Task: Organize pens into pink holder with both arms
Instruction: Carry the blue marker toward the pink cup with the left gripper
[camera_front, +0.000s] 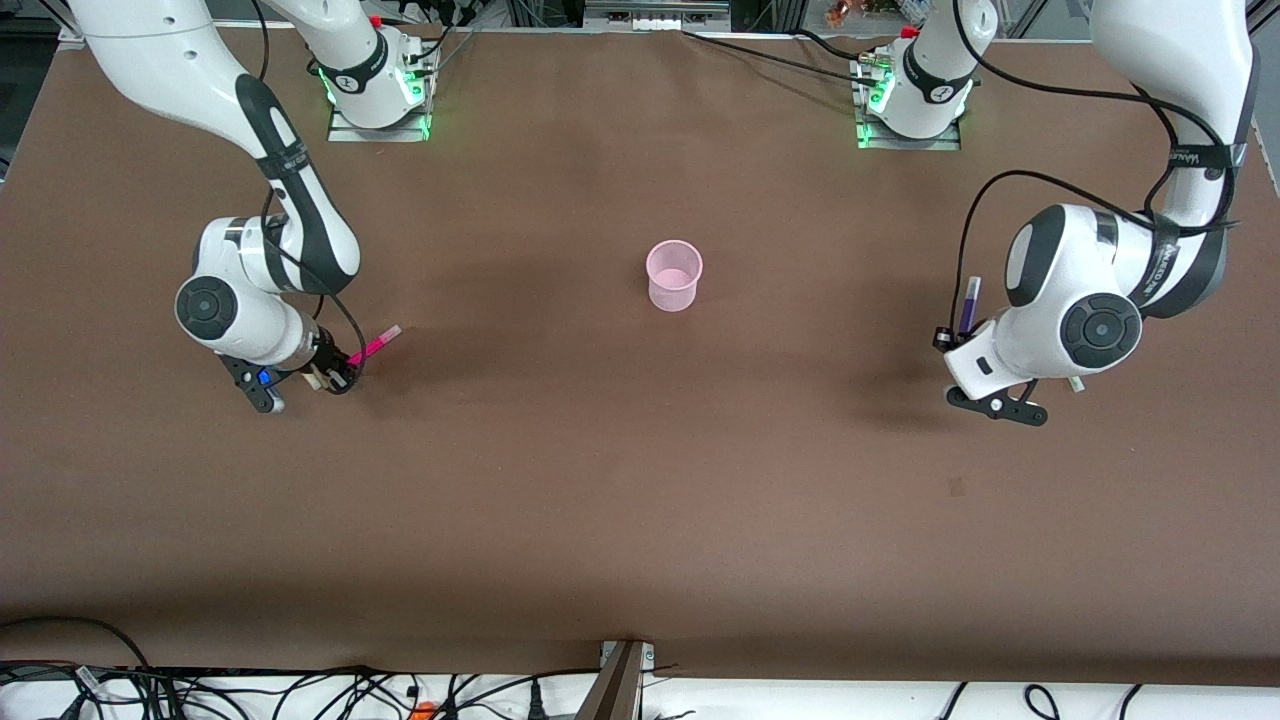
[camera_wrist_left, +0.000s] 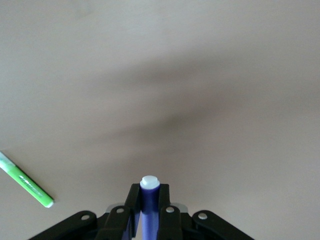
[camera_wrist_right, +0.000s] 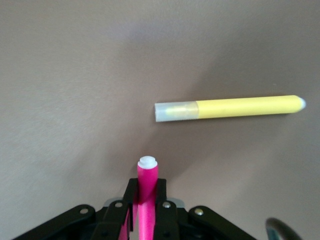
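The pink holder (camera_front: 675, 276) stands upright near the middle of the brown table (camera_front: 640, 480), open mouth up, well apart from both arms, with no pen showing inside it in the front view

The right gripper (camera_wrist_right: 145, 200) is low over the table toward the right arm's end, its fingers clamped tight on the magenta pen (camera_front: 375, 345). In the front view that pen slants up out of the gripper (camera_front: 335, 378) with its pale tip pointing toward the middle of the table. In the right wrist view the pen stands between the two black fingers, pale cap outward, and the yellow pen (camera_wrist_right: 227, 108) lies flat on the table just past it, crosswise to the held pen and not touching it. The right arm hides the yellow pen in the front view

The left gripper (camera_wrist_left: 148, 207) is raised well above the table toward the left arm's end, its fingers clamped on the purple pen (camera_wrist_left: 149, 197). In the front view only the upper part of that pen (camera_front: 969, 303) shows, sticking up beside the white wrist; the gripper itself is hidden there. In the left wrist view the green pen (camera_wrist_left: 25, 181) lies flat on the table off to one side of the gripper, slanted and apart from it
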